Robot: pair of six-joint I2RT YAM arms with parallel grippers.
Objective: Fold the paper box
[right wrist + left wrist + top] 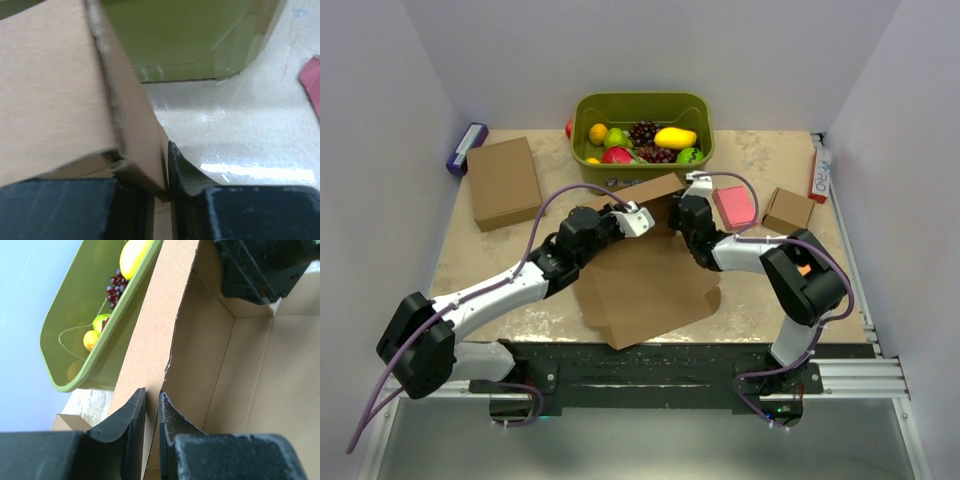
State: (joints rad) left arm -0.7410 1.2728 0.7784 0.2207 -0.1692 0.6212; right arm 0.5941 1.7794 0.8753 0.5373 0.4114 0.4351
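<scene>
Brown cardboard, the paper box point(650, 285), lies half-formed on the counter point(760, 300) right in front of the green basket point(80, 305). Base panel flat, front flap spread toward the arms, back wall raised and nearly touching the basket's front side.

Left hand point(152, 400) sits at the basket's near left corner, nearly closed, with one finger either side of the raised wall's edge. It pinches the wall. Likely reason: keep that wall upright and stop the base sliding while the other side gets worked.

Right hand point(162, 167) is in front of the basket's right half, at the box's back right corner. Folded card sits in a narrow gap between its fingers and presses on one finger point(175, 165). The other finger is partly hidden behind the card. Reads as a light pinch on the corner flap; how firm, can't tell. Probably there to turn the side flap in against the back wall.

Both hands are on the same wall, near each other, so one steadies and one folds.

Judgement: early to mid fold. Back wall up, side walls and lid still open.

Risk: wall leans onto the basket, or thin card creases off the score line.
</scene>
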